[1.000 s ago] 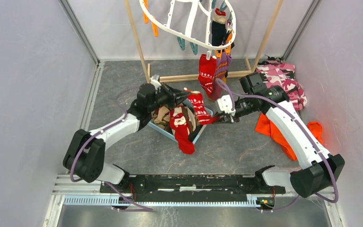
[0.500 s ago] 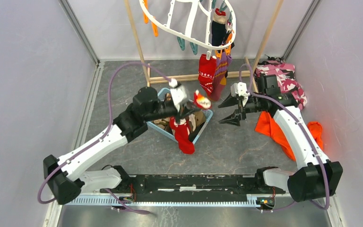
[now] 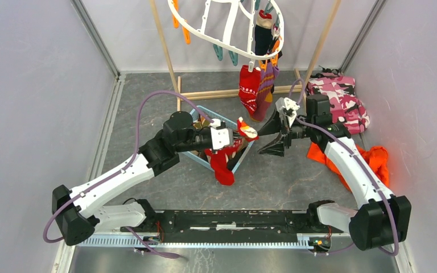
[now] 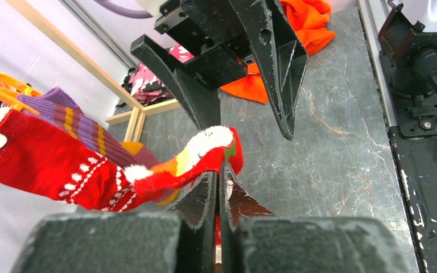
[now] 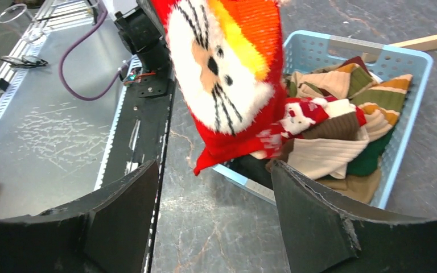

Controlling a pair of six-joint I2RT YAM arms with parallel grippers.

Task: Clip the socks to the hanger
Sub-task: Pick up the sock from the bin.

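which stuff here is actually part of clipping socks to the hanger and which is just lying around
Part of the job:
white hanger
clipped socks hanging from it
red sock pinched in the left tool
open right tool
loose socks in the blue basket

Just lying about:
pink camouflage garment
orange cloth
wooden rack

Pale blue basket [image 5: 370, 52], red sock [image 5: 233, 74] with white-and-orange cat face, purple orange-striped sock [image 4: 74, 118], white hanger [image 3: 229, 23], pink camouflage garment [image 3: 341, 96].

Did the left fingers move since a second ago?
Yes. The left fingers, shut on the red sock, moved up and back towards the robot's base, over the blue basket.
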